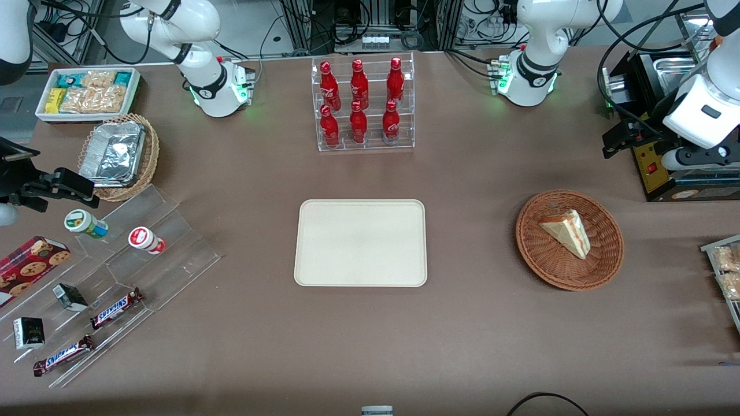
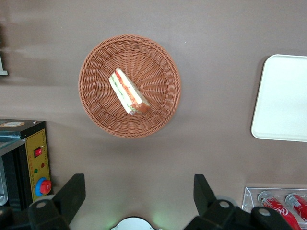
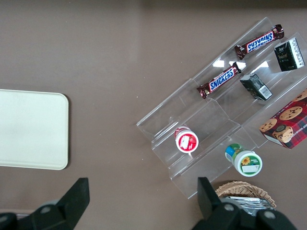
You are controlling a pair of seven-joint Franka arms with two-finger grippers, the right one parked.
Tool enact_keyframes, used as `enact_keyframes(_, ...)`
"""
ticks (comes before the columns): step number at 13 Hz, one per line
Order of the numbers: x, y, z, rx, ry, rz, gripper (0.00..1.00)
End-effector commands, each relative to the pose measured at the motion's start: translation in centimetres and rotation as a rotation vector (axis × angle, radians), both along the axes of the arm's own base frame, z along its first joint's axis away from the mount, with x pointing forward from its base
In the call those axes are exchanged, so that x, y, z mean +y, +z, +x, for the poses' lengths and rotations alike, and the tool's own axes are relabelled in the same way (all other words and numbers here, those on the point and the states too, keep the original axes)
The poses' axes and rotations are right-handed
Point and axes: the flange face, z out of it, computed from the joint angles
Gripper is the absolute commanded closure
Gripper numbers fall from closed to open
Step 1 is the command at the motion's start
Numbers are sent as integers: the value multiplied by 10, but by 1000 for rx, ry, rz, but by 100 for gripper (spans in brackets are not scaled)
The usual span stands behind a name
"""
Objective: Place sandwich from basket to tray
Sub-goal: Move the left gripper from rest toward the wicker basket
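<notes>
Toward the parked arm's end of the table stands one white rectangular bin of snack packets (image 1: 87, 119). Nearer the front camera is one light tan wicker basket (image 1: 151, 156) holding silver foil containers (image 1: 113, 153). Nearer again, one clear stepped acrylic stand (image 1: 173, 254) carries two small round tubs, one green-lidded (image 1: 85, 223) and one red-lidded (image 1: 147, 240), two Snickers bars (image 1: 117, 308), two small dark boxes (image 1: 70, 296) and one red cookie box (image 1: 29, 268).

At the middle, one clear acrylic rack (image 1: 365, 144) holds six red bottles (image 1: 359, 86) in two rows of three. Nearer the camera lies one flat cream rectangular tray (image 1: 361, 242) with nothing on it.

Toward the working arm's end sits one round reddish-brown wicker basket (image 1: 601, 260). The single triangular white-bread sandwich (image 1: 568, 232) lies inside it, its red and green filling edge showing.

The left arm's white wrist (image 1: 699, 115) leans in over a black machine with a yellow panel (image 1: 653, 167). Its gripper (image 2: 139, 194) points down and hovers above bare table. It is farther from the front camera than the basket and well clear of the sandwich. Its two black fingers (image 2: 72, 194) are spread wide, with nothing between them.
</notes>
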Motion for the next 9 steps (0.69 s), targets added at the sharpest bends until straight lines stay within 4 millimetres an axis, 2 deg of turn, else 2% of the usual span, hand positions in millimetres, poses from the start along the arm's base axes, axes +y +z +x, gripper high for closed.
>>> enact_keyframes(1,2,2,-3,-15,17,10,0)
enact_keyframes(5,7,-1,3,-22,28,8,0)
enact_keyframes(8,17,-33,20,13,47,9,0)
enact_keyframes(9,29,-49,27,24,72,9,0)
